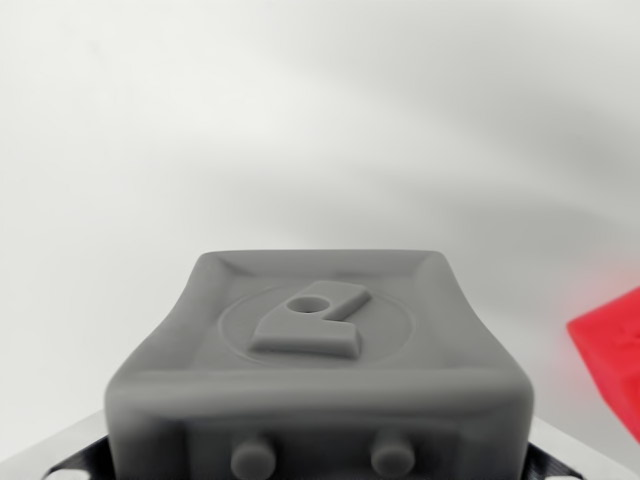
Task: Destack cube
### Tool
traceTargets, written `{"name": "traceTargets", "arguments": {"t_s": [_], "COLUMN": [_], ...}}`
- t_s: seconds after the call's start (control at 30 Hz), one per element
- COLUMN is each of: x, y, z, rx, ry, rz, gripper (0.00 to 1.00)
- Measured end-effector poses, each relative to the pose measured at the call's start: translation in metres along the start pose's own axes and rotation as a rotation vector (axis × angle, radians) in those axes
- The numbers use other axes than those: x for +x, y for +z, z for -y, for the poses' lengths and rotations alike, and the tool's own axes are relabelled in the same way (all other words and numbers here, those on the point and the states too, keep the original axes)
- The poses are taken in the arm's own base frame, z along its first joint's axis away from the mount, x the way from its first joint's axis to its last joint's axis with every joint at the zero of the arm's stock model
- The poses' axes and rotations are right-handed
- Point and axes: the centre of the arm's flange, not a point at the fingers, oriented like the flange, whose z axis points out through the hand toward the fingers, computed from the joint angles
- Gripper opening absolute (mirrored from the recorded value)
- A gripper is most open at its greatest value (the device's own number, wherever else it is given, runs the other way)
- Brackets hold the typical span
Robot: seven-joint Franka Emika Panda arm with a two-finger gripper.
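Note:
A grey cube fills the lower middle of the wrist view, very close to the camera. Its top face carries a raised figure inside a ring, and two small studs show on its near side. My gripper is shut on the grey cube. Only slivers of its fingers show, at the bottom left and bottom right corners, tight against the cube's sides. A red cube lies on the white surface at the wrist view's right edge, cut off by the frame and apart from the grey one.
A plain white surface spreads behind and around the cube. Nothing else shows on it.

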Motion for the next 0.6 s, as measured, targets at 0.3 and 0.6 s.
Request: {"name": "traceTargets", "arguments": {"t_s": [0.3,0.6], "x": [-0.005,-0.009], "y": [-0.002,-0.004], "z": [0.01,0.019], "rx": [0.001,0.001], "ry": [-0.065,-0.123], "rz": [-0.001,-0.002], "gripper": [0.0,0.0]}}
